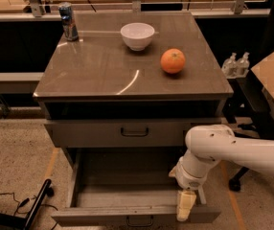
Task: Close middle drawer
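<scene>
The middle drawer (98, 216) is a long grey metal drawer, pulled far out at the bottom of the view. Its low front panel carries a small dark bail handle (139, 221) at its centre, and its inside shows nothing in it. My gripper (185, 210) hangs from the white arm (223, 150) that comes in from the right. It points down at the right end of the drawer's front panel, right at the panel's top edge. The drawer above (134, 132) is shut and has its own dark handle.
On the cabinet top (94, 75) stand a blue can (69, 20) at the back left, a white bowl (137, 35) and an orange (173, 61). Two clear bottles (236, 63) sit to the right. A black bar (34, 210) lies on the floor at the left.
</scene>
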Controlling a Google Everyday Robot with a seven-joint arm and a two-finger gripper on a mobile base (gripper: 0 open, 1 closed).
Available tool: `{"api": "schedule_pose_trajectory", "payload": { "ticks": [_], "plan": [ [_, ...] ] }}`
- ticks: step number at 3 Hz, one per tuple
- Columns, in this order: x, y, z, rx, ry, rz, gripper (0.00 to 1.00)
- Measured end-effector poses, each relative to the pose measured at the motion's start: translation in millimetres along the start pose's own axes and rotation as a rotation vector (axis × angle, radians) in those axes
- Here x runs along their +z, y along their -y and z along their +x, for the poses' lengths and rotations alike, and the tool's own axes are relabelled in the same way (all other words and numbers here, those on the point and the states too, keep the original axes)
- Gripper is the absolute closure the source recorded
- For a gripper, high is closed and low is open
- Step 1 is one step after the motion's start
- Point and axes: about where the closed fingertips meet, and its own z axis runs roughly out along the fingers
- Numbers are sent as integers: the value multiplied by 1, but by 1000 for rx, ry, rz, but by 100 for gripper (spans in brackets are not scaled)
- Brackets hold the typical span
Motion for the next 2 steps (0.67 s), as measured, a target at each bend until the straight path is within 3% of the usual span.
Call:
{"api": "schedule_pose_trajectory", "payload": {
  "ticks": [2],
  "plan": [
    [22, -2, 5, -11, -12, -25, 65]
  ]
}}
